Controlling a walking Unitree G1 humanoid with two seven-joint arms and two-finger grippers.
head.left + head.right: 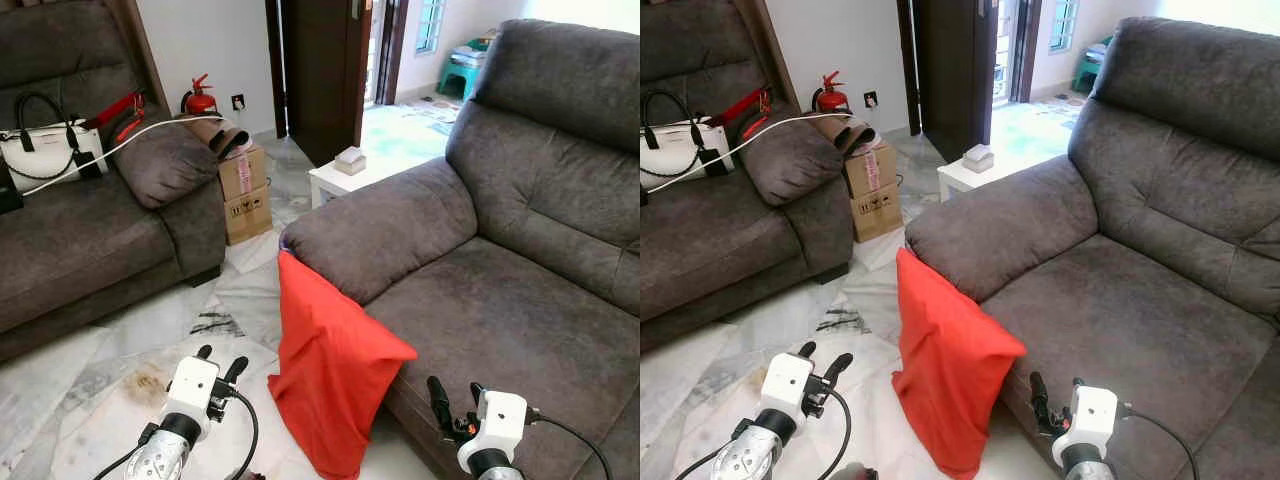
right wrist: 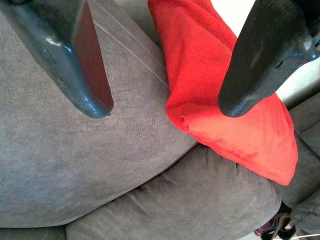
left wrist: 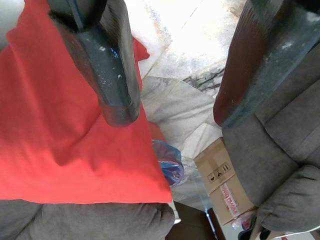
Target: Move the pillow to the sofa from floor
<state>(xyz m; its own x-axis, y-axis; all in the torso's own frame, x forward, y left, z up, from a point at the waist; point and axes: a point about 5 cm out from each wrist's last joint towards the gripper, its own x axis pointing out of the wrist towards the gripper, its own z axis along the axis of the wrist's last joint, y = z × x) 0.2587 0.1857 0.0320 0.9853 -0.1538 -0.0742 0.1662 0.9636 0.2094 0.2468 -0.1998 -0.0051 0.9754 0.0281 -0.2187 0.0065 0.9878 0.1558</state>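
one red pillow (image 1: 335, 375) leaning on sofa (image 1: 500, 300), btwn both grippers' open fingers (image 3: 112, 70)

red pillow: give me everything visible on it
The red pillow is a plain, soft fabric cushion, slightly creased, with no pattern visible. It stands on edge on the marble floor, leaning against the front and armrest of the grey sofa, one corner poking over the seat edge. The left gripper and right gripper sit either side of it, fingers open, neither touching it.
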